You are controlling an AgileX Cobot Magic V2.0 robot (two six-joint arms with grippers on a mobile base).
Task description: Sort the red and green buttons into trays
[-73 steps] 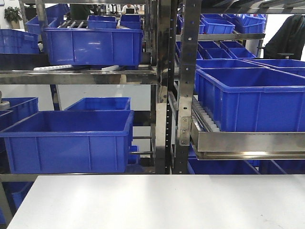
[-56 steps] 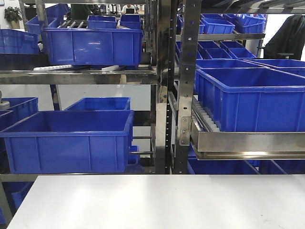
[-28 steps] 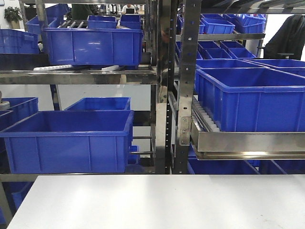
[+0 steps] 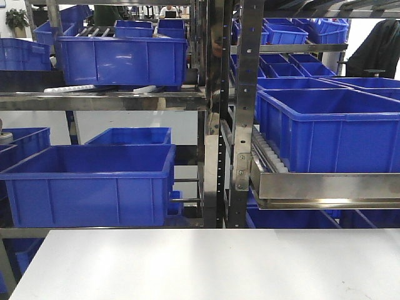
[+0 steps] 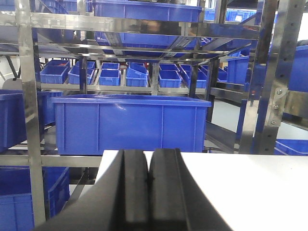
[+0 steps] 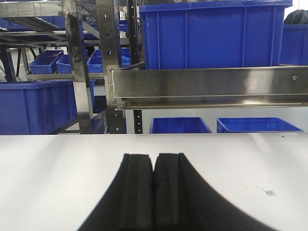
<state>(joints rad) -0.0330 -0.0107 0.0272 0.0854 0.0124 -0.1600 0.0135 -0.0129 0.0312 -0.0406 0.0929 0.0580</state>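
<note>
Over on the left wrist view, the left gripper [image 5: 149, 175] is seen clenched, its two black fingers [image 5: 134, 192] pressed flat together with nothing caught between them. It is held low by the left edge of the white table [image 5: 240, 187], and a deep blue crate [image 5: 130, 122] on the steel rack [image 5: 29, 96] is faced straight ahead.

The same is shown on the right wrist view. The right gripper [image 6: 154, 166] is closed tight, finger against finger, nothing gripped, with bare tabletop spread out to either side. A tiny dark mark [image 6: 269, 192] is noted on the surface to its right. Beyond the far edge, a steel rail [image 6: 207, 86] is seen running under an upper crate [image 6: 211, 33].

From the front camera, only the far part of the table and the shelving are taken in. A lower-left crate [image 4: 87, 187] is seated on the bottom shelf, and a right-hand crate [image 4: 325, 137] is carried on the roller track.

The buttons and the trays cannot be placed from any of these views.
</note>
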